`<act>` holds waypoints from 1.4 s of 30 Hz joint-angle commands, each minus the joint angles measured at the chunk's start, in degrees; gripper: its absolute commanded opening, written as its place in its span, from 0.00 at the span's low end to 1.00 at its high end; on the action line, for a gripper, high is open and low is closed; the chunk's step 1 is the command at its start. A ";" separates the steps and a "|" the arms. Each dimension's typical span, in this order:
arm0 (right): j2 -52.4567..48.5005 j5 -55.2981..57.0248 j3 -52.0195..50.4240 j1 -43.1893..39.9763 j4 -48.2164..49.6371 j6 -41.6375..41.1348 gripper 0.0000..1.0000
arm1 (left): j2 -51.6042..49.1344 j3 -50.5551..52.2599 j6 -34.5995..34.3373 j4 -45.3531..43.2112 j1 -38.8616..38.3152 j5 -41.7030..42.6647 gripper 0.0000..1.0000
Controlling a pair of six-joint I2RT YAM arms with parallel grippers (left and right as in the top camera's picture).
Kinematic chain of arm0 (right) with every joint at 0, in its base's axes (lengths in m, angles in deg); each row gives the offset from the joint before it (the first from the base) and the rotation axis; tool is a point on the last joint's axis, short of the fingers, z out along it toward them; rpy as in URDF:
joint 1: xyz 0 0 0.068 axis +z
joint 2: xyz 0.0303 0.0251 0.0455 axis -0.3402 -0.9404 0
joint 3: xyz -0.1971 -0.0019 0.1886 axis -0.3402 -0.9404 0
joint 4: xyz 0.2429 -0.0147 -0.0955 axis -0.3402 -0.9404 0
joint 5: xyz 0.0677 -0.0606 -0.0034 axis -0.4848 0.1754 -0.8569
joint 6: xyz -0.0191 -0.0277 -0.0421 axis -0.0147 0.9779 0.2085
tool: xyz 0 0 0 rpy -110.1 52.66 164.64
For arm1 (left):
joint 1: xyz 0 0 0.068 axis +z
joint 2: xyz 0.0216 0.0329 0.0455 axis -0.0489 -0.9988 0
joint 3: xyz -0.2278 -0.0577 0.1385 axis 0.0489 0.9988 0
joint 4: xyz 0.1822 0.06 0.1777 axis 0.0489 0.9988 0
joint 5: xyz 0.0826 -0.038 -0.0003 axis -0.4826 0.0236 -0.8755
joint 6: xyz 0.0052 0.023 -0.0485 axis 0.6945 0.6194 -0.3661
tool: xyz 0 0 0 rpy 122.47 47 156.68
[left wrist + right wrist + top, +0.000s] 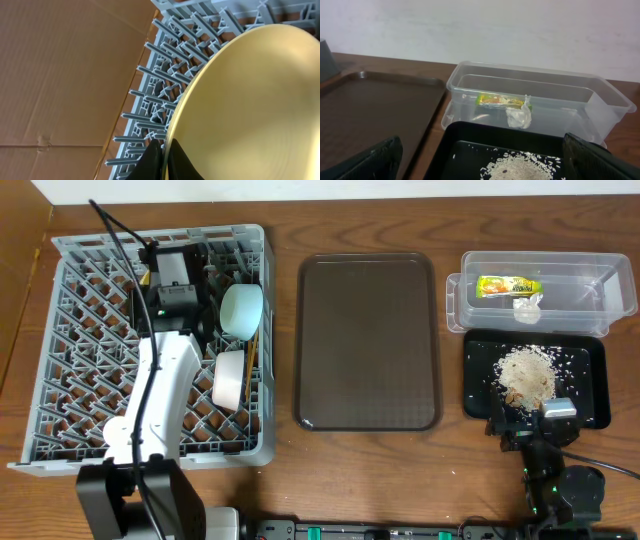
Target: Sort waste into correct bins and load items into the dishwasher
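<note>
One yellow plate (250,100) on edge over rack (165,75).
Plain, glossy, rim clamped in left gripper (164,160); right gripper (481,152) spread apart near black tray (470,135).

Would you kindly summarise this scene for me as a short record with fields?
left gripper: shut on rim of yellow plate, over dish rack
right gripper: open, at near edge of black tray
dish rack holds: light-blue bowl, white bowl
clear tub: snack wrapper, tissue
black tray: rice scraps
serving tray: between rack and bins

open brown serving tray (368,380) mid-table, dish rack (80,360) pegs mostly empty beside two bowls (241,310)
</note>
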 commanded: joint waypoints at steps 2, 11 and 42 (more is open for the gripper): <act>0.31 -0.07 -0.20 -0.39 -0.04 0.68 0.99 | 2.25 -0.39 0.48 -0.48 -4.15 -2.29 0.15; 0.28 -0.07 -0.20 -0.39 -0.04 0.68 0.99 | 4.76 -0.39 -0.87 4.48 -13.35 -2.32 0.46; 0.28 -0.07 -0.20 -0.39 -0.04 0.68 0.99 | 33.20 -0.44 -23.80 25.07 -32.13 42.51 0.91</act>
